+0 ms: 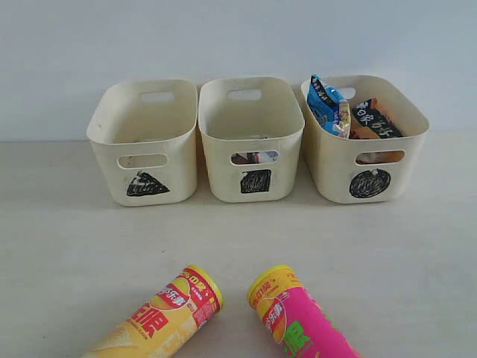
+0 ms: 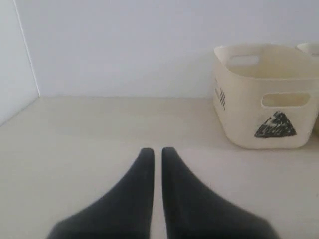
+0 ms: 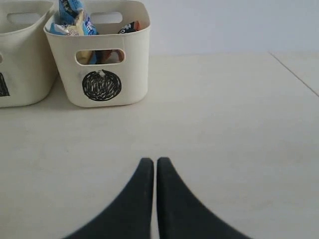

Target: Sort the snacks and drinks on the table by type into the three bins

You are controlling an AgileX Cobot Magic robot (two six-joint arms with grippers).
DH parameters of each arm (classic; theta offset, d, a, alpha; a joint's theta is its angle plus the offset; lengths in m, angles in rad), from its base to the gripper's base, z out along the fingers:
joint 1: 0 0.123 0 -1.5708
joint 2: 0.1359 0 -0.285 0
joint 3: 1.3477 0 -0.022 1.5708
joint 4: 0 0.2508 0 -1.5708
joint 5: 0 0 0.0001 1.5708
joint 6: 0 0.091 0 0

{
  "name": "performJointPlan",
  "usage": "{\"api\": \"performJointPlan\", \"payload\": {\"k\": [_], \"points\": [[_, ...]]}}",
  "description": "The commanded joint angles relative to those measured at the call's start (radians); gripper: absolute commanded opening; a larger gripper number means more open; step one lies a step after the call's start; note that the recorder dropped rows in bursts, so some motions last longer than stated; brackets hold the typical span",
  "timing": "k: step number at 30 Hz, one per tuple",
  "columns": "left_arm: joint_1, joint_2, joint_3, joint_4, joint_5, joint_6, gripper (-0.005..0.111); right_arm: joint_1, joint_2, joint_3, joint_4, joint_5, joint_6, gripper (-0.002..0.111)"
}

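Observation:
Two crisp tubes lie on their sides at the table's front: the yellow-red tube and the pink-green tube with a yellow lid. The blue packet and the orange packet stand in the circle bin. Something dark shows through the handle slot of the square bin; the cartons cannot be made out. The triangle bin looks empty. My left gripper is shut over bare table left of the triangle bin. My right gripper is shut over bare table, right of the circle bin.
A pale wall runs behind the three bins. In the left wrist view a side wall bounds the table at its far left. A seam in the table shows right of the circle bin. Neither arm appears in the exterior view.

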Motion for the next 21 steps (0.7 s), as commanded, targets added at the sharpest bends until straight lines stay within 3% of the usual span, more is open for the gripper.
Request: {"api": "performJointPlan", "payload": {"k": [1, 6, 12, 21], "points": [[0.002, -0.004, 0.004, -0.058, -0.120, -0.037, 0.004, 0.002, -0.006, 0.004, -0.004, -0.005, -0.007, 0.000], [0.002, -0.004, 0.004, -0.058, -0.230, -0.164, 0.004, 0.002, -0.006, 0.004, -0.004, -0.005, -0.007, 0.000], [0.002, -0.004, 0.004, -0.037, -0.541, -0.372, 0.004, 0.002, -0.006, 0.004, -0.004, -0.005, -0.007, 0.000], [0.002, 0.112, -0.159, -0.022, -0.527, -0.411, 0.004, 0.002, -0.006, 0.004, -0.004, -0.005, -0.007, 0.000]]}}
